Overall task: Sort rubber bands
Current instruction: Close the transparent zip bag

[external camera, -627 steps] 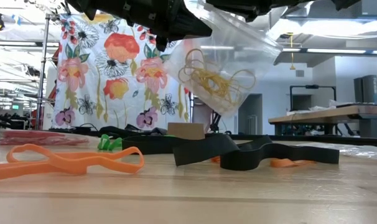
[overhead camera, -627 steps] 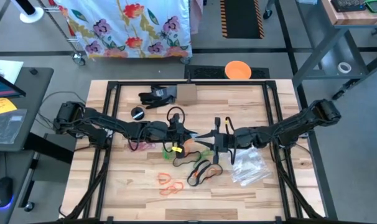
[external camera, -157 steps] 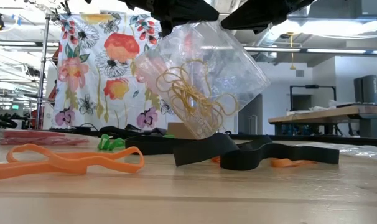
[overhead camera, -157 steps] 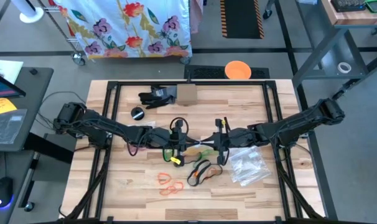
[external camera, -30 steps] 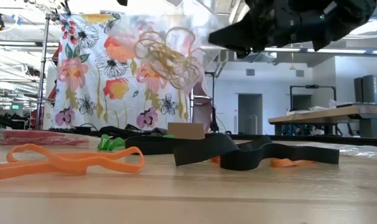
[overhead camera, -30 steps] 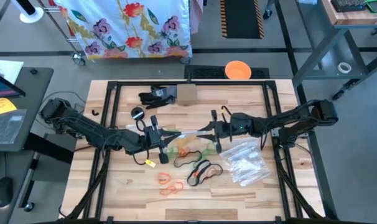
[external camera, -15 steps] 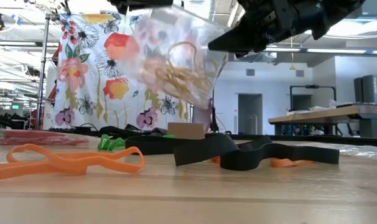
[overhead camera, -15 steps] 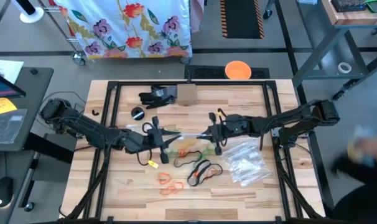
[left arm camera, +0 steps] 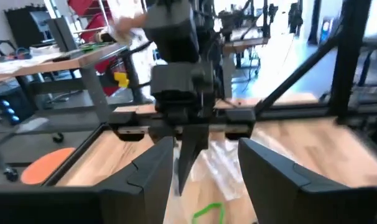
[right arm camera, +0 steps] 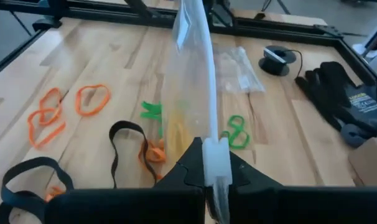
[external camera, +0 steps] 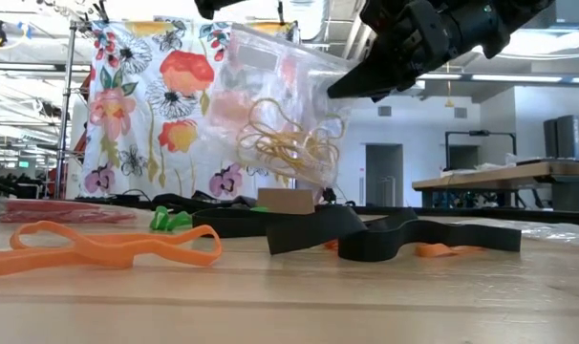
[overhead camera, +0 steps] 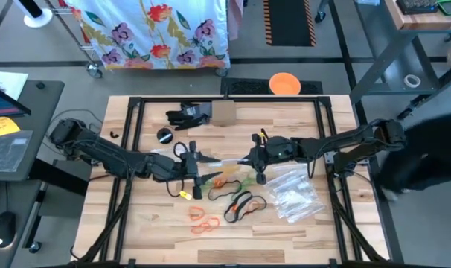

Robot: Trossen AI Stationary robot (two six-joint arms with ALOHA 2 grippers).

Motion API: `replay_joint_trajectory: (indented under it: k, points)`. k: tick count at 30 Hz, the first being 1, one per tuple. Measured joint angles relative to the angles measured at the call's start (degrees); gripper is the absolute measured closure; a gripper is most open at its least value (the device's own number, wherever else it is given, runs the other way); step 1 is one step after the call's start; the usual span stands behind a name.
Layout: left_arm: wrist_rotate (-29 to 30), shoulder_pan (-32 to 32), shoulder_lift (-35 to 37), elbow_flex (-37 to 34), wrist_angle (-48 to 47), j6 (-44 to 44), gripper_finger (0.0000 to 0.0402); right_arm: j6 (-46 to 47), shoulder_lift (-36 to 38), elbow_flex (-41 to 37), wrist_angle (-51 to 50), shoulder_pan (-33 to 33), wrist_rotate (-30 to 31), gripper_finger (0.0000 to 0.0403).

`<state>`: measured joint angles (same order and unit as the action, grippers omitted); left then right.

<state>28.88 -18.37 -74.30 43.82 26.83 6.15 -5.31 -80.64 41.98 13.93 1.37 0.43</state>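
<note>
The pale wooden slatted table (overhead camera: 147, 223) with its black frame carries everything. Above its middle hangs a clear plastic zip bag (external camera: 280, 105), held off the surface and tilted, with a tangle of yellow rubber bands (external camera: 288, 141) inside it. The right claw (overhead camera: 249, 158) is clamped together on one edge of this bag, as its own wrist view shows. The left claw (overhead camera: 198, 167) faces it from the other side with its dark fingers (left arm camera: 152, 171) standing apart, gripping nothing. A pile of empty clear plastic bags (overhead camera: 294, 195) lies on the table just beside the right arm. Wide black rubber bands (overhead camera: 242, 203) lie near the middle, orange rubber bands (overhead camera: 200, 219) closer to the front edge, and small green rubber bands (right arm camera: 237, 134) under the hanging bag.
</note>
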Motion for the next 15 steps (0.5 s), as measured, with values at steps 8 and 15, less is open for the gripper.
replay_joint_trajectory:
  k: [8, 15]
  points:
    - [9.14, 0.64, -14.17, 12.90, -8.33, 8.38, 0.0225, 0.81, 0.00, 0.00, -1.35, 0.00, -0.02, 0.0403]
    - [18.16, 0.43, -22.63, 26.68, -30.40, 3.22, 0.0226, 0.99, -0.02, -0.02, -3.47, 0.20, -0.02, 0.0403]
